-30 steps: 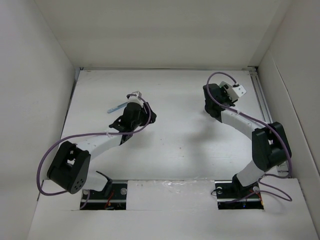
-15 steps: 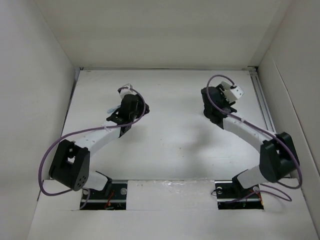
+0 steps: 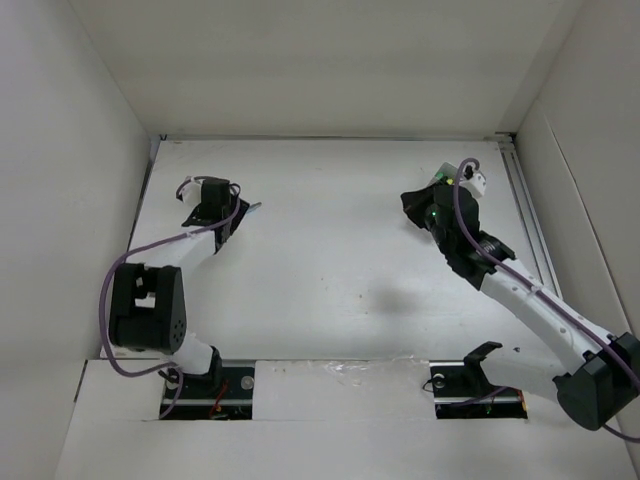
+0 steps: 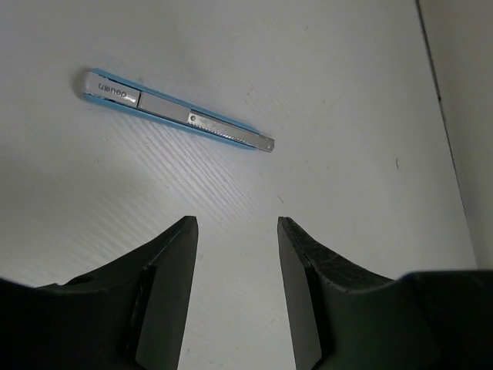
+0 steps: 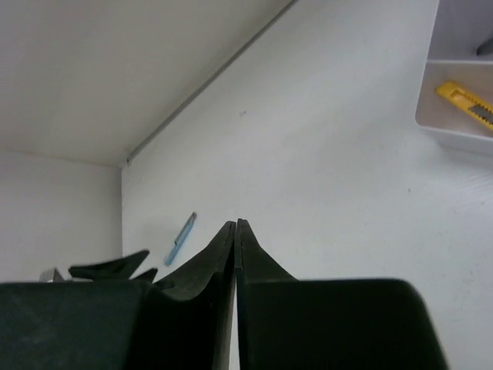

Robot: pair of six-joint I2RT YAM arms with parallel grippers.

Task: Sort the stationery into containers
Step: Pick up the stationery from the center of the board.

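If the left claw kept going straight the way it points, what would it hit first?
Likely the metal tip of the blue cutter, lying on the table ahead of the open left gripper; depth is unclear, so bare table might come first.

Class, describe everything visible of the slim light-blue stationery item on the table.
The slim light-blue stationery item is narrow, blue-edged with a grey metal-looking strip, a printed word at its rounded end and a squared tip. It lies flat, diagonally, on the white table, untouched, ahead of the open left end effector.
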